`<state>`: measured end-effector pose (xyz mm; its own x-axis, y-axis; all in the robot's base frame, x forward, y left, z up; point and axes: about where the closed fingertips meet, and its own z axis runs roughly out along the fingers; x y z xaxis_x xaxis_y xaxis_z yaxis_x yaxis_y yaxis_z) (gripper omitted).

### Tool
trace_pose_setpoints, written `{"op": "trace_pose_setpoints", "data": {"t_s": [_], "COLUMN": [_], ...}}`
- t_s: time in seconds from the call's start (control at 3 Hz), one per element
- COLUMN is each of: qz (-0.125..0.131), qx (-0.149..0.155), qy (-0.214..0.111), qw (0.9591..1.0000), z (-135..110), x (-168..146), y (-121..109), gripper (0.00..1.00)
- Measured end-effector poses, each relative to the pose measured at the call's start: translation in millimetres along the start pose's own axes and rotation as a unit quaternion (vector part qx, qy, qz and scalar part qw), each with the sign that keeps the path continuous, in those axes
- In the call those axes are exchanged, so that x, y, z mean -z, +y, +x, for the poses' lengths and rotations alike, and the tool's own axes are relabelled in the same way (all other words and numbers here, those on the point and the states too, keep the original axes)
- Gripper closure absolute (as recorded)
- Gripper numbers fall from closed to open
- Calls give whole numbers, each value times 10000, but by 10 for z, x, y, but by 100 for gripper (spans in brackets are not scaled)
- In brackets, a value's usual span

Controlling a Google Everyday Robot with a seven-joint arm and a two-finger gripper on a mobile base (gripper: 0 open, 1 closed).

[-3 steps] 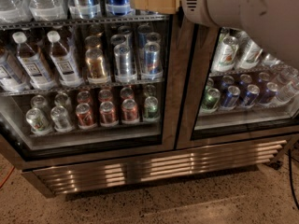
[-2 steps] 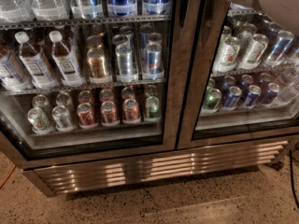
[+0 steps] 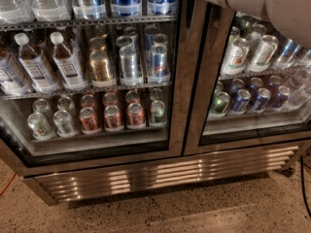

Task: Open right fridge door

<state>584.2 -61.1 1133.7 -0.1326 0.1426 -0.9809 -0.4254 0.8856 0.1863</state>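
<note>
The right fridge door (image 3: 201, 89) is a glass pane in a brushed brownish steel frame and stands shut, flush with the left door. Tilted silver, green and blue cans (image 3: 243, 98) show through its glass. A white arm link (image 3: 272, 1) crosses the top right corner in front of the door's upper part. My gripper is out of view beyond the top edge, so its place against the door cannot be seen. The lower end of a recessed handle shows on the door's left frame, near the top.
The left glass door (image 3: 87, 72) shows white-capped bottles and red-orange cans. A slatted steel vent grille (image 3: 160, 171) runs along the fridge base. Speckled floor (image 3: 194, 212) lies in front. An orange cable (image 3: 6, 183) lies at the left and a black cable (image 3: 305, 178) at the right.
The white arm has moved up and to the right, uncovering the centre post and more of the right door's glass. Its tan part has left the view. Both doors stay shut.
</note>
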Motion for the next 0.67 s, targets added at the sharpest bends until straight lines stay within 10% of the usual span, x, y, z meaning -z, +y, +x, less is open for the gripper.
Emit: {"op": "trace_pose_setpoints", "data": {"t_s": [0.67], "qz": [265], "qx": [167], "qy": [257], "qw": [9992], "z": [26], "x": [215], "y": [47], "gripper": [0]}}
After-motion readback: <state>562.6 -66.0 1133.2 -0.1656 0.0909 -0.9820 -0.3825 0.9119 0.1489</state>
